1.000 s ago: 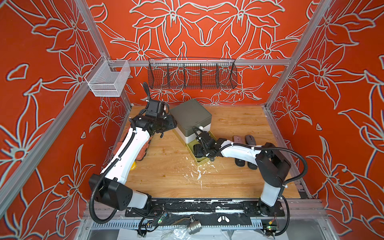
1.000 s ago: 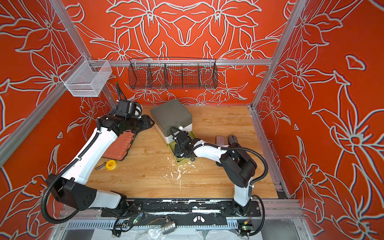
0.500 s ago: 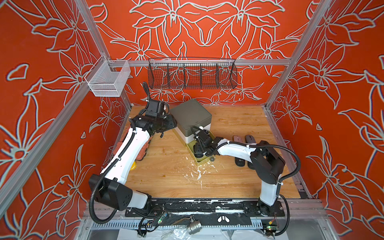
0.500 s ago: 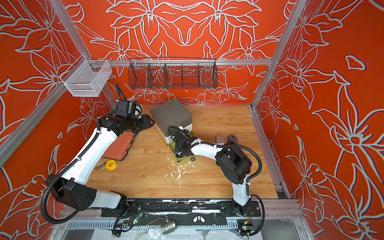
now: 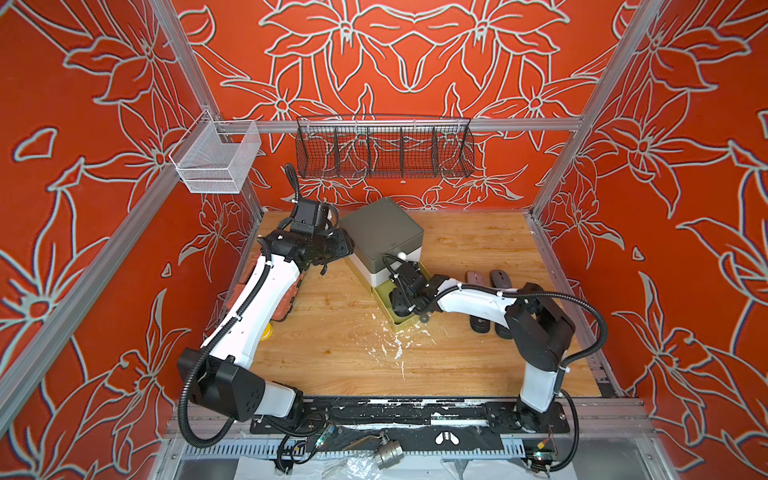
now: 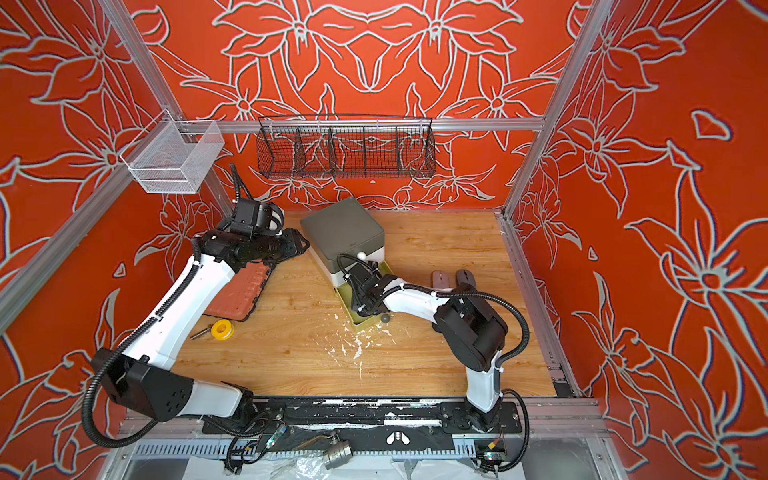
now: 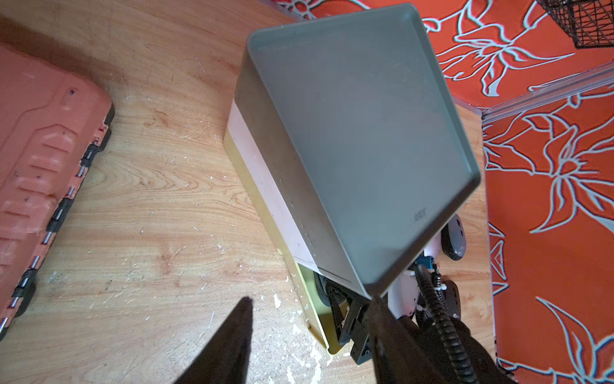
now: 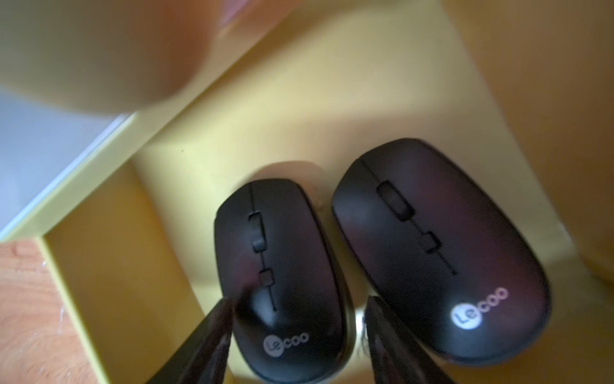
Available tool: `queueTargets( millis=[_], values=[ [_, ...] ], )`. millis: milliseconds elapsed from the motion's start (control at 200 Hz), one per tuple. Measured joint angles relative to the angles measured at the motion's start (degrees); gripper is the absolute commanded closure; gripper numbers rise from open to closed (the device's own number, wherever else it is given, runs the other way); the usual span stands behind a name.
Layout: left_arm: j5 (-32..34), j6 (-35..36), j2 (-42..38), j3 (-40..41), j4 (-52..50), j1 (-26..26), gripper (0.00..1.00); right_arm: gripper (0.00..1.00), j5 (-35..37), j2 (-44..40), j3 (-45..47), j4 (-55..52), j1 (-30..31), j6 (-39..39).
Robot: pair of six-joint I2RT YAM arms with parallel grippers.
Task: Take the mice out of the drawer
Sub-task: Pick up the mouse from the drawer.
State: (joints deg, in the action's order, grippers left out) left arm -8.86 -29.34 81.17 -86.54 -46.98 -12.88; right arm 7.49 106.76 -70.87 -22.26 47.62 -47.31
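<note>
Progress: four mice (image 5: 473, 277) out, two left

Four are lying on the table (image 5: 457, 232). Two black mice (image 8: 438, 252) are sitting in the open drawer (image 8: 299, 99); right claw (image 8: 297, 302), open, is straddling the smaller one (image 8: 279, 266); left claw (image 5: 348, 246) is hanging open by the cabinet (image 5: 380, 226)

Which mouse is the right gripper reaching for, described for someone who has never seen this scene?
On the wooden table stands a grey-topped drawer unit with its yellow bottom drawer pulled open. Inside, side by side, lie the target mouse and a neighbouring mouse, both black with a Lecoo logo. Only the target mouse sits between the fingertips of the right gripper.
</note>
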Motion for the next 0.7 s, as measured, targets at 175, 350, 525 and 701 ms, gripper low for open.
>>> queueTargets(
  millis=[175, 350, 525, 701],
  values=[
    [-0.02, -0.33, 0.0, 0.0, 0.0, 0.0, 0.45, 0.32, -0.72, 1.09, -1.27, 0.13, -0.02, 0.59],
    [0.02, -0.55, -0.02, 0.0, 0.07, 0.0, 0.45, 0.32, 0.02, 2.36, -2.6, 0.31, -0.15, 1.03],
    [0.07, -0.57, -0.02, 0.0, 0.26, 0.0, 0.45, 0.34, 1.46, 2.64, -2.58, 0.5, -0.46, 1.31],
    [0.09, -0.76, -0.02, 0.0, 0.5, 0.0, 0.45, 0.35, 3.1, 2.14, -1.49, 0.37, -1.09, 1.22]
  ],
)
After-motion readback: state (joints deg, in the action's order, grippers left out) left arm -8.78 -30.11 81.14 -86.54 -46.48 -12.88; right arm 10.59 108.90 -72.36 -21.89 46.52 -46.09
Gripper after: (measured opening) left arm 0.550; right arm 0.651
